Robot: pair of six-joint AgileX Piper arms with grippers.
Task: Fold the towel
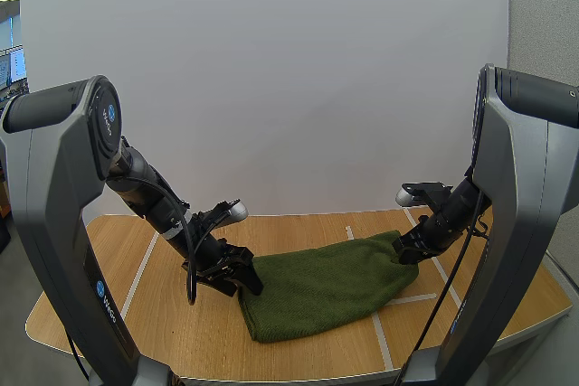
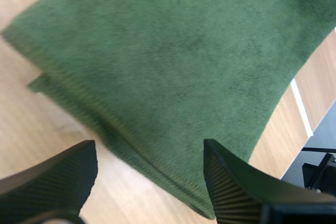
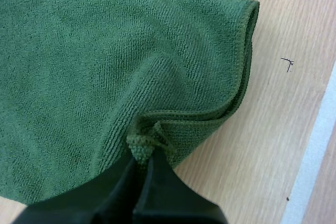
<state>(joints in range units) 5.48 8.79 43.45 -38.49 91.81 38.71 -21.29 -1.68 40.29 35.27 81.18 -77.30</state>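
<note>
Pinching the towel [image 1: 321, 287] at its 3 o'clock corner, my right gripper [image 3: 143, 157] clamps 2 layers together, likely to carry them across for another fold. My left gripper [image 2: 149, 156] stands open over the 9 o'clock edge, the towel lying on the table [image 1: 118, 250].

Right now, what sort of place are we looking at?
Probably a robot lab bench: a light wooden tabletop with white tape lines, a plain white backdrop board, and a dark green terry towel pinched by the right gripper.
</note>
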